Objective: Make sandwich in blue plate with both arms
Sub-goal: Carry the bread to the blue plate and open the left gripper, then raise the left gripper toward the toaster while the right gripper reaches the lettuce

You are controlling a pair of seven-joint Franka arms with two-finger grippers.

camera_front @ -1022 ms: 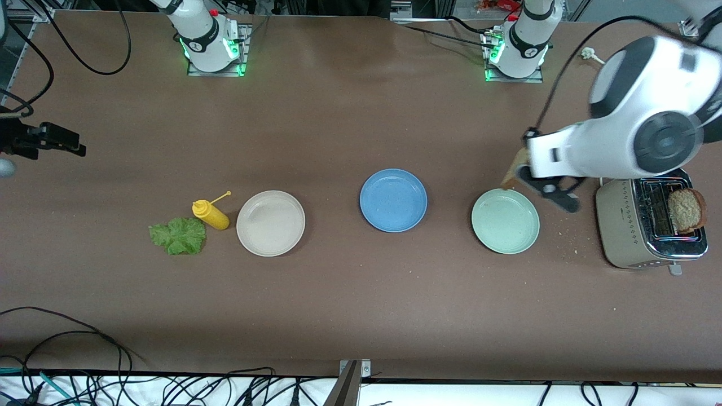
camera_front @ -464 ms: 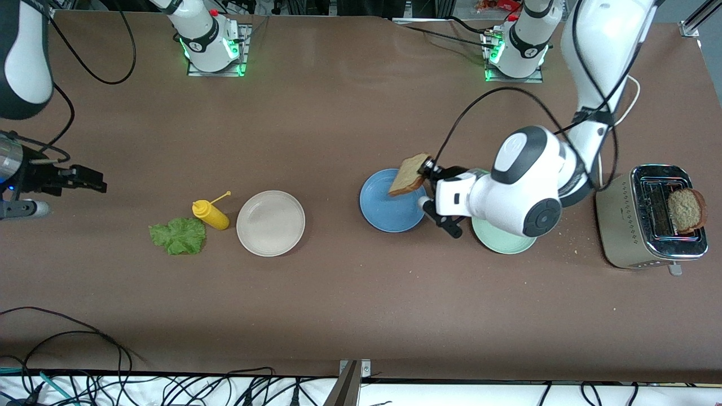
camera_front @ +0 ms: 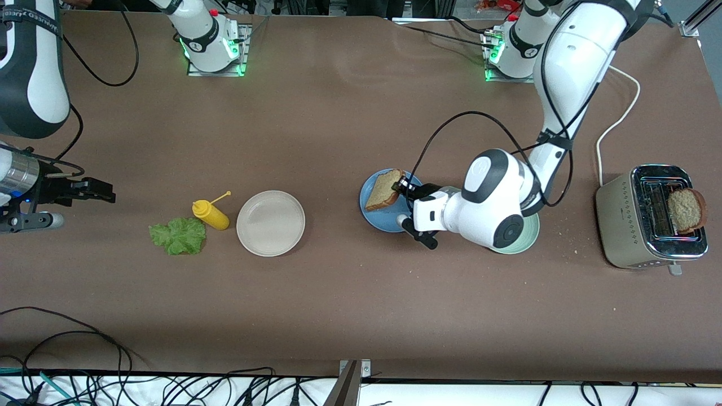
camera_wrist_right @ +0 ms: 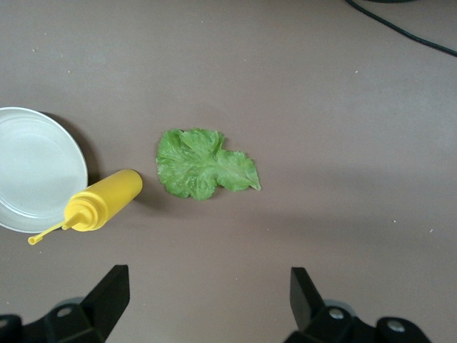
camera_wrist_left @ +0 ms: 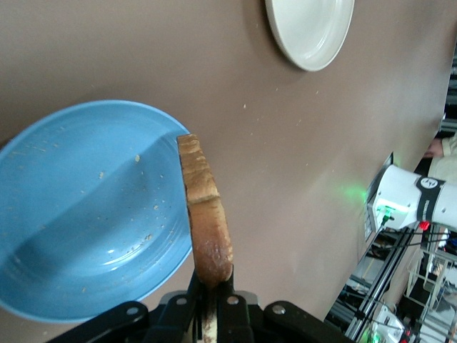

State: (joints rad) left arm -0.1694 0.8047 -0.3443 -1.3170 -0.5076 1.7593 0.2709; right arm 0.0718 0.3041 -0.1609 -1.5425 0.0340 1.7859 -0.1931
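Note:
My left gripper point(camera_front: 401, 186) is shut on a brown-crusted bread slice point(camera_front: 383, 190) and holds it tilted over the blue plate point(camera_front: 377, 216). The left wrist view shows the slice point(camera_wrist_left: 203, 214) edge-on between the jaws, over the plate's rim point(camera_wrist_left: 143, 286). A second bread slice point(camera_front: 686, 210) stands in the toaster point(camera_front: 626, 228). A green lettuce leaf point(camera_front: 178, 235) lies flat on the table at the right arm's end; it also shows in the right wrist view point(camera_wrist_right: 202, 165). My right gripper point(camera_front: 93, 190) is open and empty, up over the table near the lettuce.
A yellow squeeze bottle point(camera_front: 211, 214) lies on its side between the lettuce and the beige-white plate point(camera_front: 271, 223). The mint-green plate point(camera_front: 530, 237) is mostly hidden under my left arm. Cables run along the table's near edge.
My left gripper has carried the bread slice from over the mint-green plate to over the blue plate and lowered it. My right gripper has moved in toward the lettuce.

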